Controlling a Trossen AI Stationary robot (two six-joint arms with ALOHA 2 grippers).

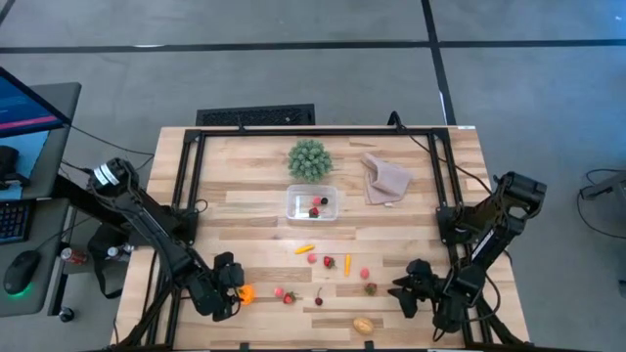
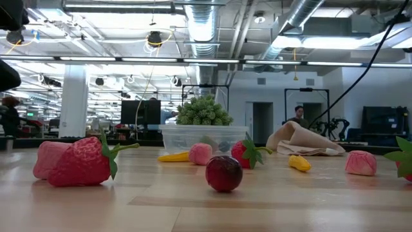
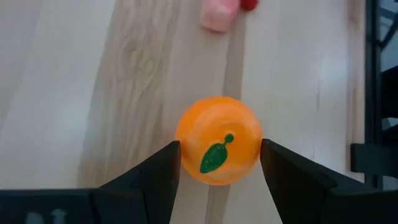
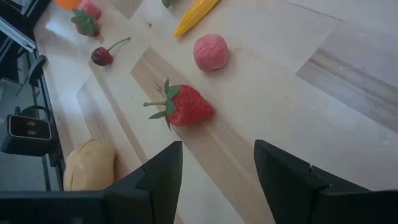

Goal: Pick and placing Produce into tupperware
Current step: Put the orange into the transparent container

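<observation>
at the near left corner of the table [image 1: 254, 156] my left gripper [image 1: 232, 286] sits low over the wood, the arm folded in from the left edge and reaching along the front. my fingers [image 3: 155, 177] stand apart on either side of an orange [image 3: 219, 140], close to its flanks, but i cannot tell whether they press it. the orange is round, so it has no long axis; its green leaf mark [image 3: 215, 157] faces my wrist camera, the tip slanting up toward my right finger. just beyond it lies a pink piece [image 3: 217, 14] with something red beside it.

my right gripper [image 1: 409, 289] hangs at the near right of the table, arm bent back to the right edge, fingers [image 4: 163, 171] wide apart with nothing between them. ahead of it a strawberry [image 4: 186, 107] lies on its side, its long axis running across the view, green cap toward the cherry [image 4: 102, 56]. a pink ball [image 4: 210, 52] is near it, a yellow pod [image 4: 194, 15] points away at a slant, and a tan lump [image 4: 88, 164] lies beside my finger.

the tupperware [image 1: 312, 204] stands mid-table, well apart from both grippers, long side running left to right, with a few red and dark pieces inside. behind it is a green plant [image 1: 309, 159], and to its right a beige cloth [image 1: 385, 180].
</observation>
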